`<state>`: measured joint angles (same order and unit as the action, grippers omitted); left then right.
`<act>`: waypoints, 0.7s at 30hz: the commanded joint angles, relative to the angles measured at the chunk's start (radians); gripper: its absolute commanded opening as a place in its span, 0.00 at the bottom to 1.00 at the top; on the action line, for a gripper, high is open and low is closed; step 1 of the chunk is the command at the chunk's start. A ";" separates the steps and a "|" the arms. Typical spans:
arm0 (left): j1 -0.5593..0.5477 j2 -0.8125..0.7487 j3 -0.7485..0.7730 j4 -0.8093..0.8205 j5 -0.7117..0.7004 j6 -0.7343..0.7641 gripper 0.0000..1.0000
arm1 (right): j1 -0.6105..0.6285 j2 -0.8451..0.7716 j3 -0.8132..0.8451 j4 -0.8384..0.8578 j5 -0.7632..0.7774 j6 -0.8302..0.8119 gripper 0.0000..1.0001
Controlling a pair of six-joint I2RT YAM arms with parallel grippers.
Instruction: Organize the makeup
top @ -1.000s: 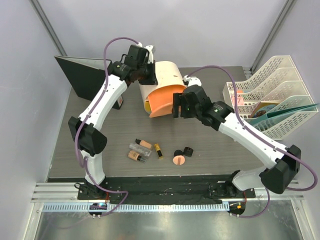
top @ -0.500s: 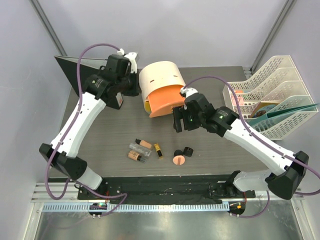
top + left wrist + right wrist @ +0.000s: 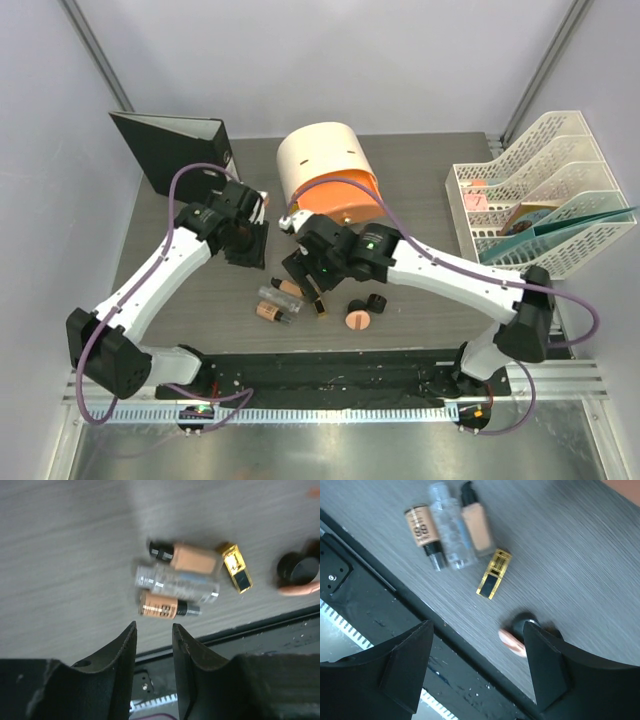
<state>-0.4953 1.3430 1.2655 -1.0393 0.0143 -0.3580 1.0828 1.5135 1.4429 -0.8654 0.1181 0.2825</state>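
Note:
The makeup lies in a cluster near the table's front: two peach bottles (image 3: pixel 290 289) (image 3: pixel 268 311) with a clear tube (image 3: pixel 275 298) between them, a black-gold lipstick (image 3: pixel 317 303), a pink compact (image 3: pixel 357 320) and two black jars (image 3: pixel 377 302). My left gripper (image 3: pixel 250 255) hangs left of and behind them, its jaws apart and empty (image 3: pixel 153 626), with the short peach bottle (image 3: pixel 162 607) just beyond the tips. My right gripper (image 3: pixel 298 272) hovers over the cluster, wide open and empty (image 3: pixel 477 627); the lipstick (image 3: pixel 493 573) lies past its tips and the compact (image 3: pixel 512 639) by its right finger.
A large cream-and-orange cylindrical box (image 3: pixel 325 175) stands behind the cluster. A black binder (image 3: pixel 170 150) is at the back left and a white file rack (image 3: pixel 540 200) at the right. A black strip (image 3: pixel 340 370) runs along the near table edge.
My left arm has swung away from the box, down toward the makeup, and its jaws have parted. My right arm has moved left and forward over the cluster.

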 commanded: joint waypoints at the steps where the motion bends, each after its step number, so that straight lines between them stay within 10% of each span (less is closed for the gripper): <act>1: 0.003 -0.102 -0.077 -0.002 0.036 -0.055 0.35 | 0.037 0.097 0.108 0.003 -0.001 -0.059 0.77; 11: -0.005 -0.167 -0.155 0.033 0.168 0.102 0.64 | 0.035 0.014 0.139 0.042 0.061 -0.032 0.84; 21: -0.037 -0.077 -0.052 0.047 0.018 0.237 0.67 | -0.041 -0.108 0.243 -0.001 0.186 0.029 0.93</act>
<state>-0.5266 1.2499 1.1816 -1.0321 0.0921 -0.2207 1.0935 1.4979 1.6192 -0.8646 0.2256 0.2775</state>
